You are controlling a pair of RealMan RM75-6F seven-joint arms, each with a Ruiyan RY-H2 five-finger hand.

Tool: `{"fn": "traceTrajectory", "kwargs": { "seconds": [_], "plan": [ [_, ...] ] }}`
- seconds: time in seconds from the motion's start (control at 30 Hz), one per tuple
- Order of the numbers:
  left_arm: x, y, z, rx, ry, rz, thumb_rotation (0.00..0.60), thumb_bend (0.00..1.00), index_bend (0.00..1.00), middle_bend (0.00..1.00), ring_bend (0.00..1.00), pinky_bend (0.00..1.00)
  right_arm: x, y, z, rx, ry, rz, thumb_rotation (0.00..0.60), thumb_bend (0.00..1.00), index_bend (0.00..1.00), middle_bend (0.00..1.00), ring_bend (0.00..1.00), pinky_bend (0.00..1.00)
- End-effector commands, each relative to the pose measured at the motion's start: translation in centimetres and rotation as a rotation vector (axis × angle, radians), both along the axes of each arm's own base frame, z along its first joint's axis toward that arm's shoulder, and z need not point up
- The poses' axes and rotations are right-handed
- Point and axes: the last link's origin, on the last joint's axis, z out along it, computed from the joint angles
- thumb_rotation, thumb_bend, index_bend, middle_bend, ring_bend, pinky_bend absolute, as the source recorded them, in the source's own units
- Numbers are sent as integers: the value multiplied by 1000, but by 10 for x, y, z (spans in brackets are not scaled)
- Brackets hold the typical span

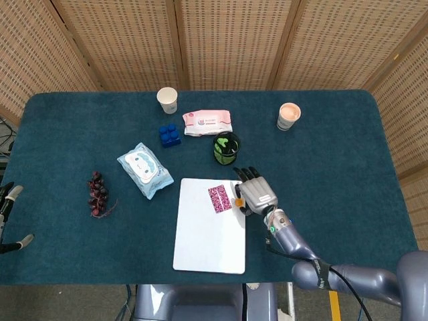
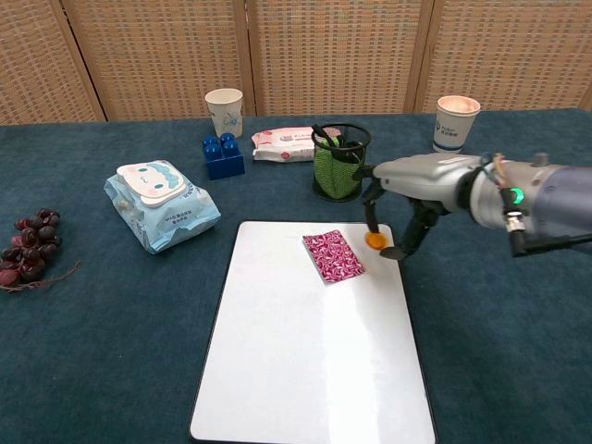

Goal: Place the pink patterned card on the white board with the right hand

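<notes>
The pink patterned card [image 1: 219, 198] [image 2: 333, 256] lies flat on the upper right part of the white board [image 1: 207, 237] [image 2: 305, 361]. My right hand [image 1: 253, 191] [image 2: 407, 190] hovers over the board's right edge, just right of the card, palm down with its fingers apart and hanging, holding nothing. An orange pad on it sits close to the card's right side. My left hand [image 1: 8, 217] shows only as a few fingers at the far left edge of the head view, away from the table's objects.
A black mesh pen cup [image 1: 226, 148] [image 2: 338, 162] stands just behind the right hand. A wet-wipe pack [image 2: 162, 203], blue block [image 2: 222, 155], pink tissue pack [image 2: 289, 144], two paper cups [image 2: 225, 111] [image 2: 456, 122] and grapes [image 2: 32, 245] lie around.
</notes>
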Motion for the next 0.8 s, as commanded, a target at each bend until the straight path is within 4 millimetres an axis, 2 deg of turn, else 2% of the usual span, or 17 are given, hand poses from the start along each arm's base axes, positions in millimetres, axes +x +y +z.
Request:
{"fn": "traceTrajectory", "kwargs": {
  "seconds": [0.03,0.13,0.33,0.53,0.63,0.7,0.8],
  "plan": [
    [-2,1,1,-4,-7,9,600,0,0,0,0,0,24,-6,-24,6,18,0,600,364,544,0,0,0],
    [-4,3,2,-6,-13,17,600,0,0,0,0,0,35,-9,-40,3,36,-15,600,363,544,0,0,0],
    [-7,5,3,-11,-25,26,600,0,0,0,0,0,50,-17,-52,-25,39,-46,600,363,544,0,0,0],
    [-8,6,5,-11,-31,29,600,0,0,0,0,0,48,-21,-55,-37,71,-65,600,363,543,0,0,0],
    [-8,7,5,-12,-30,27,600,0,0,0,0,0,46,-20,-55,-27,73,-75,600,361,454,0,0,0],
    [-7,6,5,-12,-30,25,600,0,0,0,0,0,46,-18,-56,-13,73,-75,600,347,337,0,0,0],
    [-7,6,4,-12,-32,24,600,0,0,0,0,0,47,-17,-55,-4,79,-68,600,337,276,0,0,0]
  ]
}}
